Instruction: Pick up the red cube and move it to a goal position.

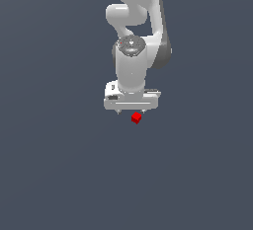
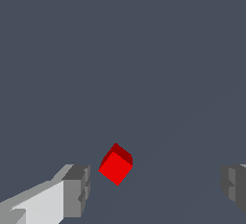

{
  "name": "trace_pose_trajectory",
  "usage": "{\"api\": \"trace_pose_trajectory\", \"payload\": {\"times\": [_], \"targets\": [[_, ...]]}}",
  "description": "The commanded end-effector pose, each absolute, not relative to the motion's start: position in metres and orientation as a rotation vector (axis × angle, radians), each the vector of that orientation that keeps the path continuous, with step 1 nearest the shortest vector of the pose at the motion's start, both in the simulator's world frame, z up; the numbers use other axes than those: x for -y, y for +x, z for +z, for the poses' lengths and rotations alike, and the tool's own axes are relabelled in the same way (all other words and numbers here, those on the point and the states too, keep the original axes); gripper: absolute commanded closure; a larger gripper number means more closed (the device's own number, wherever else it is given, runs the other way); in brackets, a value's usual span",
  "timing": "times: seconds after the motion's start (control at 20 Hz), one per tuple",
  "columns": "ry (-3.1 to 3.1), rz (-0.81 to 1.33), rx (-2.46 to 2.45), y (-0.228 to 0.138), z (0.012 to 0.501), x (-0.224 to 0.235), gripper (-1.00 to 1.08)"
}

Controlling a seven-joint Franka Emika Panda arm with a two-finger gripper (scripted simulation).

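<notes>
The red cube (image 1: 136, 118) is a tiny bright red block on the flat grey surface, turned at an angle, just below the white gripper (image 1: 131, 111) in the exterior view. In the wrist view the red cube (image 2: 116, 165) lies between the two grey fingertips (image 2: 77, 191), nearer one of them and touching neither. The gripper (image 2: 156, 187) is open, its jaws far wider apart than the cube. The fingers are mostly hidden behind the hand in the exterior view.
The white arm (image 1: 134, 21) rises behind the gripper toward the top of the exterior view. A plain dark grey surface (image 1: 59, 165) spreads all around. No goal marker shows.
</notes>
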State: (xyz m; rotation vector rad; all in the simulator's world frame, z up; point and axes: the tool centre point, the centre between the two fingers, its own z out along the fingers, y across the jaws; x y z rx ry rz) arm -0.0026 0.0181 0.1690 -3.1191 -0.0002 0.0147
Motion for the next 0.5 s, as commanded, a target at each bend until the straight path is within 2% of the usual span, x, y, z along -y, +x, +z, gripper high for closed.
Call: {"api": "trace_pose_trajectory", "payload": {"times": [0.0, 0.45], "targets": [[-3.119, 0.015, 0.000, -0.003, 0.169, -0.018, -0.92], [-3.120, 0.013, -0.085, -0.009, 0.157, -0.019, -0.92]]}}
